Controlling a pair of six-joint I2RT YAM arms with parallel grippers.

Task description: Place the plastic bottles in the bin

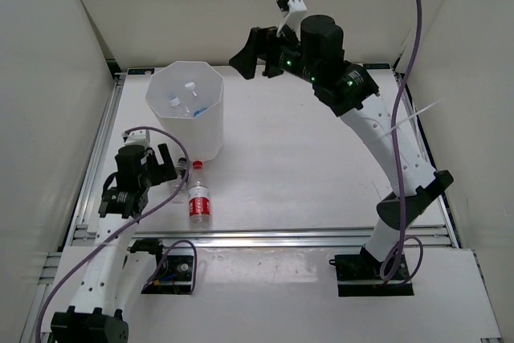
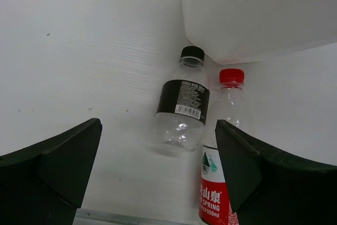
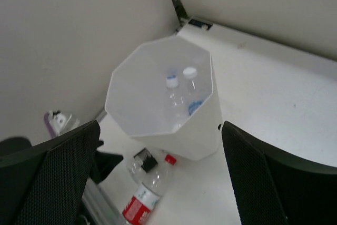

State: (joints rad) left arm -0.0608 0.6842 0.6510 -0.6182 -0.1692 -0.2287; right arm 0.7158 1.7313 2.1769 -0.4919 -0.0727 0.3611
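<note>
The bin (image 1: 206, 139) stands on the desk (image 1: 305, 166) at its far left, and two bottles already lie inside it: a blue-labelled bottle (image 3: 193, 106) and a plain bottle (image 3: 172, 89), both with pale caps pointing up toward the rim. The other two remain on the desk at the foot of the bin, on its near side. The dark bottle (image 2: 182, 111) lies on its side with its black cap right at the bin's base. The red bottle (image 2: 224, 154) lies close alongside it, with its red cap also turned toward the bin (whether the two bodies touch cannot be told). The left gripper (image 2: 158, 126) hangs low over this pair, its jaws spread wide and holding nothing. In the wrist view the dark bottle sits between its fingers (image 2: 52, 175), and the red bottle lies near the right-hand one. From above, the left gripper (image 1: 166, 165) hides only a small part of the dark bottle, leaving the red bottle (image 1: 200, 198) plain to see. The right gripper (image 1: 255, 66) is raised well above the desk, just right of the bin, also wide open and empty. Its camera looks down into the bin's octagonal mouth.
</note>
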